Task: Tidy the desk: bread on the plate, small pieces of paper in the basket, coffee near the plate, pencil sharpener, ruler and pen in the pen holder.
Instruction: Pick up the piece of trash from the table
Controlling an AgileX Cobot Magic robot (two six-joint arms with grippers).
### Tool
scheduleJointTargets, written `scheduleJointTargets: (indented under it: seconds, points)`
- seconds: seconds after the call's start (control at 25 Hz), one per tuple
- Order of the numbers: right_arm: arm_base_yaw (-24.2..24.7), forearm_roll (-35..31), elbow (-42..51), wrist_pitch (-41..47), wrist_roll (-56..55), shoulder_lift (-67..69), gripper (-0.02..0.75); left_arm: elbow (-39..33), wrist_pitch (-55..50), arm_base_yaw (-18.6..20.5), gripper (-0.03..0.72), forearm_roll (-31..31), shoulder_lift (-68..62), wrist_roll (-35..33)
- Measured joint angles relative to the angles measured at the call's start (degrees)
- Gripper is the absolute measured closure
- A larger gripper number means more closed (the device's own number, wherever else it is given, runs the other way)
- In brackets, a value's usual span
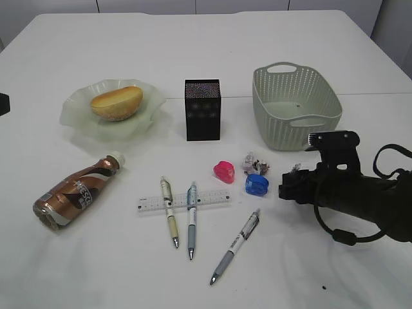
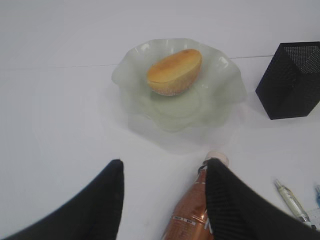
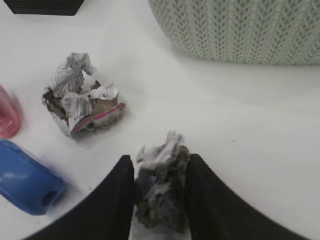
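Item: grey crumpled paper scrap [image 3: 161, 187]. We find it lodged between the two dark fingers of the right gripper [image 3: 159, 200], the jaws drawn in to roughly half their span with both inner faces against the wad. We judge this a grip on the scrap at table level; whether it has left the surface we cannot tell.

Landmark: the basket [image 1: 325, 96]. The scrap sits just in front of its near wall, towards the camera in the exterior view. In the right wrist view the woven wall [image 3: 240, 30] fills the top of the frame, straight ahead of the jaws and a little to their right. We take the coming move to turn on this: the scrap must rise over the rim and travel forward. The wad has no marked long axis.

Second paper wad [image 3: 82, 95], printed with a pink edge: near the basket's front, to the left of the held scrap, apart from it, not yet collected.

Blue sharpener [image 3: 27, 182] and pink sharpener [image 3: 7, 117]: further left of the basket, beside the second wad.

Left gripper [image 2: 165, 200]: well away from the basket, raised off to the left of the coffee bottle [image 2: 192, 210], jaws about half open, holding nothing. We judge the right arm far nearer to both paper pieces.
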State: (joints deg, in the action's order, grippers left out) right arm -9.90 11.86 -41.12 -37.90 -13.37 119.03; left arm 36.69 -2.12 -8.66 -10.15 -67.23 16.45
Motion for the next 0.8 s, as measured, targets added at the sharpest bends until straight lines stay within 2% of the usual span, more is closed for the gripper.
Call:
scheduleJointTargets:
  seconds: [0.36,0.8]
  points:
    - [0.0,-1.6,0.0,-0.3,0.0,0.0,0.723,0.0,0.0,0.0,0.308,0.0,0.0,0.0]
    - [0.0,-1.7,0.0,0.0,0.0,0.0,0.725,0.0,0.0,0.0,0.313,0.0,0.0,0.0]
